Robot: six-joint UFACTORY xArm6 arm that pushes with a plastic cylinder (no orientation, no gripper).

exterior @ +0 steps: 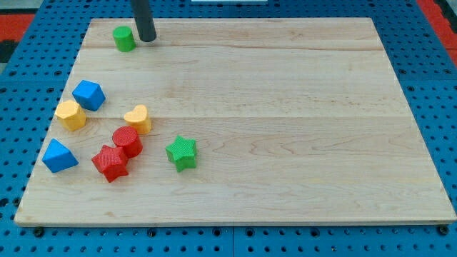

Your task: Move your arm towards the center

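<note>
My tip (147, 39) rests on the wooden board (285, 107) near the view's top left, just right of a green cylinder block (124, 38), close to it or touching. Lower on the view's left lie a blue cube-like block (88, 94), a yellow hexagonal block (71, 114), a yellow heart block (137, 118), a red cylinder block (127, 140), a red star block (110, 163), a blue triangular block (58, 156) and a green star block (181, 153).
The board lies on a blue perforated table (428, 86). Red surface shows at the view's top corners (439, 11). The red cylinder and red star touch each other.
</note>
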